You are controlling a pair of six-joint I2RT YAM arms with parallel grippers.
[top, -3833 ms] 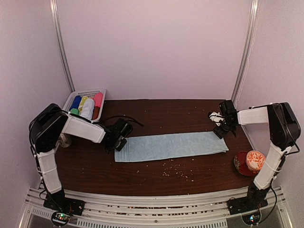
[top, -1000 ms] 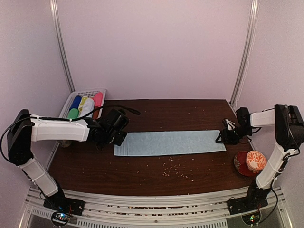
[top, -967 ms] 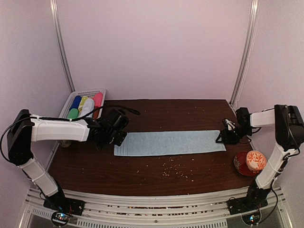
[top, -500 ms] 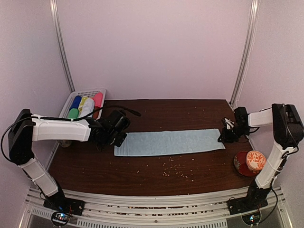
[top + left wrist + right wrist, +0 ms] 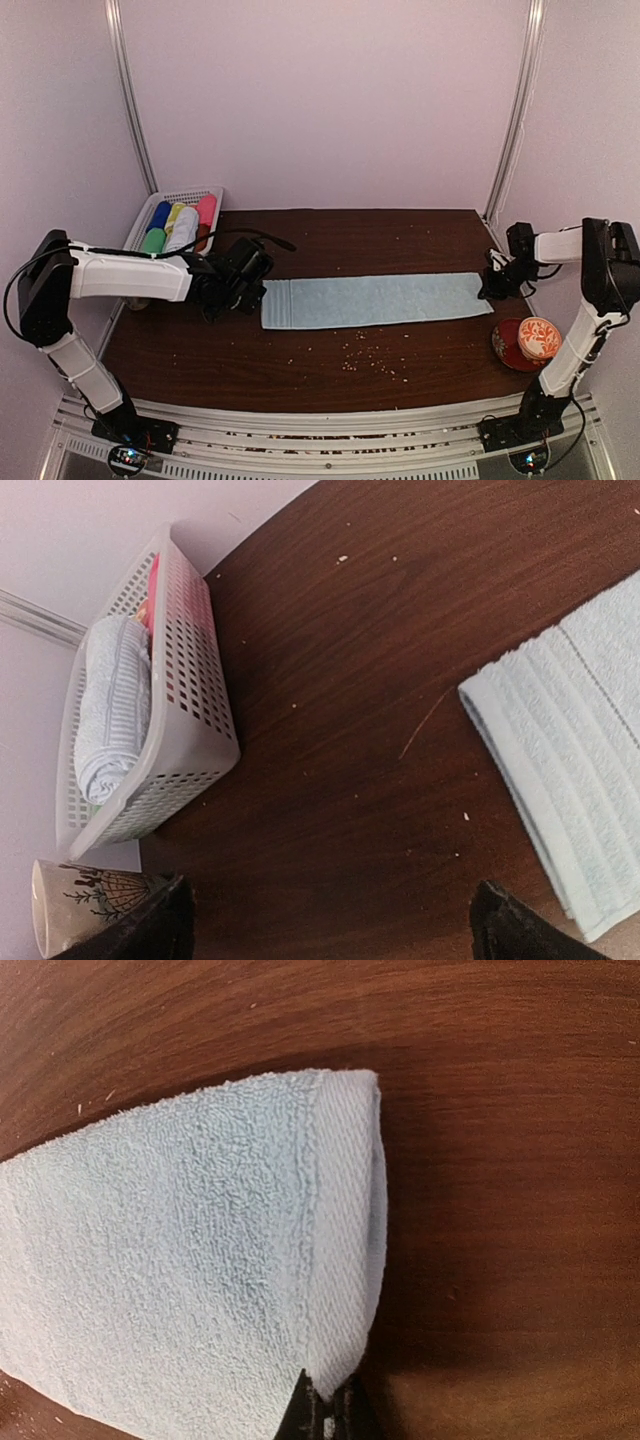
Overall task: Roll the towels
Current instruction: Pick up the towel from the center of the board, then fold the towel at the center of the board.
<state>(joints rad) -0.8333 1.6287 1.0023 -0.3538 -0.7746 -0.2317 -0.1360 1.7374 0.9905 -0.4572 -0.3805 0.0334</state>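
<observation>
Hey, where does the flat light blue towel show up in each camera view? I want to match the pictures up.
Top external: the towel lies flat across the middle, running left to right.
Left wrist: the towel shows only its ribbed short end, at the right edge.
Right wrist: the towel fills the left and centre, its right edge pinched by the right gripper.
Shared landmark: the dark brown table lies under it in all three.

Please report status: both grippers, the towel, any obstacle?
Left gripper open, near left end of towel. Right gripper shut on its right edge. Towel laid out, unrolled. Nothing on it.
</observation>
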